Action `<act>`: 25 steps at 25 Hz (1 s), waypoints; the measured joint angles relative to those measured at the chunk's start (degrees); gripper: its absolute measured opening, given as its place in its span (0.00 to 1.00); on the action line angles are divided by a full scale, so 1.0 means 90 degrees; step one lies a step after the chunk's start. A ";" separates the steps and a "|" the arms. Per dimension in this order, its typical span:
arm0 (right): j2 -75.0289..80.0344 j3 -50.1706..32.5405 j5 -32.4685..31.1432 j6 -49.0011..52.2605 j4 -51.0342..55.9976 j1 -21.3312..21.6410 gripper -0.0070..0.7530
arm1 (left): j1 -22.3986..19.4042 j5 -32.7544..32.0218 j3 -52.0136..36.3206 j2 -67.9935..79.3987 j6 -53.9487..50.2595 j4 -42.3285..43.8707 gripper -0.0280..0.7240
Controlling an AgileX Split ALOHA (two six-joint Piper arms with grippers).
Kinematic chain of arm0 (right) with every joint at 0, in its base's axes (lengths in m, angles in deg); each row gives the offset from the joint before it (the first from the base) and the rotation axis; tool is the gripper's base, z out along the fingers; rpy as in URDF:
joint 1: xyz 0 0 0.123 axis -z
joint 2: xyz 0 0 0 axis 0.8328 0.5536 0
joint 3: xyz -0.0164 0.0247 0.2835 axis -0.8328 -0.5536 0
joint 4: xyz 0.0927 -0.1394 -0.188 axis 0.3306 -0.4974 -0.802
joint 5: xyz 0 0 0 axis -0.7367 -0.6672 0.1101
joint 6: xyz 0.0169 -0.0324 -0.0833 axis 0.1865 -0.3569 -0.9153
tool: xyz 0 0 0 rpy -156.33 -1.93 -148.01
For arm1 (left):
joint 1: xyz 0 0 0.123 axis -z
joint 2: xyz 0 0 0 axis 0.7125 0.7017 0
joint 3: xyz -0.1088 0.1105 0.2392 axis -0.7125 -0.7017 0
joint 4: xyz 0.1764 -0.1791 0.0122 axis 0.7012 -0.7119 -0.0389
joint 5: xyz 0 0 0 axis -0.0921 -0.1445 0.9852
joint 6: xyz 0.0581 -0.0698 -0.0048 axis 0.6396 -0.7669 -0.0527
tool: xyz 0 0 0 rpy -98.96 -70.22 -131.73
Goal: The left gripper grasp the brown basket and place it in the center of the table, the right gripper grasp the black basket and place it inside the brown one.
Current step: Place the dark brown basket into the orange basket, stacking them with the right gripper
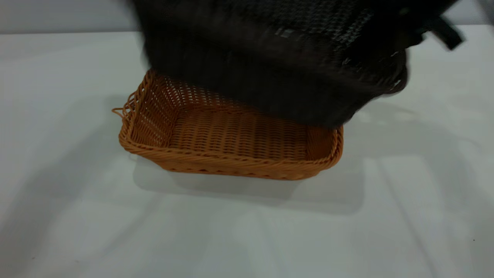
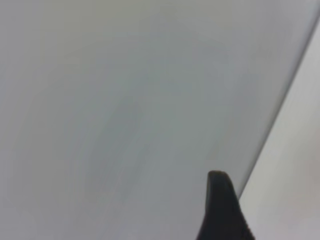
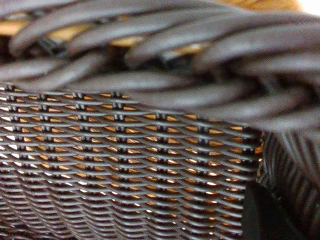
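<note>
The brown basket rests on the white table near its middle, open side up and empty. The black basket hangs in the air above the brown basket's far side, tilted and blurred. It hides the brown basket's far rim. My right gripper is at the black basket's right end and is shut on its rim. The right wrist view is filled by the black basket's woven wall, with orange showing through the gaps and one finger against it. My left gripper is out of the exterior view, over bare table.
White tabletop lies on all sides of the brown basket. The table's far edge meets a grey wall at the back. A table edge runs beside the left gripper in the left wrist view.
</note>
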 joint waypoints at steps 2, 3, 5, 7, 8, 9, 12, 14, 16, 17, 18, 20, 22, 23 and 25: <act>0.0384 0.0515 -0.0171 0.0377 -0.0679 -0.0384 0.12 | 0.0000 -0.0021 0.0000 -0.0176 -0.0154 -0.0006 0.60; 0.0529 0.0699 -0.0247 0.0570 -0.0940 -0.0519 0.12 | 0.0000 -0.0037 0.0000 -0.0243 -0.0185 -0.0006 0.60; 0.0829 0.1052 -0.0341 0.0842 -0.1232 -0.0679 0.12 | 0.0000 -0.0111 0.0000 -0.0314 -0.0214 -0.0006 0.60; 0.1055 0.1287 -0.0373 0.1053 -0.1302 -0.0732 0.12 | 0.0000 -0.0290 -0.0005 -0.0326 -0.0219 -0.0006 0.60; 0.1145 0.1370 -0.0373 0.1127 -0.1297 -0.0732 0.12 | 0.0000 -0.0383 -0.0005 -0.0326 -0.0219 -0.0006 0.60; 0.1205 0.1416 -0.0365 0.1203 -0.1287 -0.0732 0.12 | 0.0000 -0.0455 -0.0007 -0.0326 -0.0233 -0.0006 0.60; 0.1326 0.1454 -0.0312 0.1323 -0.1237 -0.0725 0.12 | 0.0000 -0.0625 -0.0012 -0.0326 -0.0248 -0.0006 0.60; 0.1409 0.1454 -0.0227 0.1329 -0.1063 -0.0725 0.12 | 0.0000 -0.0649 -0.0012 -0.0326 -0.0248 -0.0006 0.60; 0.1517 0.1461 -0.0068 0.1329 -0.0944 -0.0725 0.12 | 0.0000 -0.0677 -0.0012 -0.0326 -0.0248 -0.0006 0.60; 0.1561 0.1461 0.0016 0.1329 -0.0931 -0.0725 0.12 | 0.0000 -0.0693 -0.0012 -0.0326 -0.0248 -0.0006 0.60; 0.1607 0.1461 0.0115 0.1336 -0.0931 -0.0725 0.12 | 0.0000 -0.0723 -0.0012 -0.0326 -0.0248 -0.0006 0.60; 0.1673 0.1461 0.0188 0.1344 -0.0990 -0.0725 0.12 | 0.0000 -0.0777 -0.0012 -0.0326 -0.0248 -0.0006 0.60; 0.1693 0.1461 0.0210 0.1344 -0.1077 -0.0725 0.12 | 0.0000 -0.0816 -0.0012 -0.0326 -0.0248 -0.0006 0.60; 0.1693 0.1461 0.0218 0.1344 -0.1115 -0.0725 0.13 | 0.0000 -0.0832 -0.0012 -0.0326 -0.0248 -0.0006 0.60; 0.1693 0.1461 0.0217 0.1344 -0.1152 -0.0725 0.13 | 0.0000 -0.0831 -0.0012 -0.0326 -0.0248 -0.0006 0.60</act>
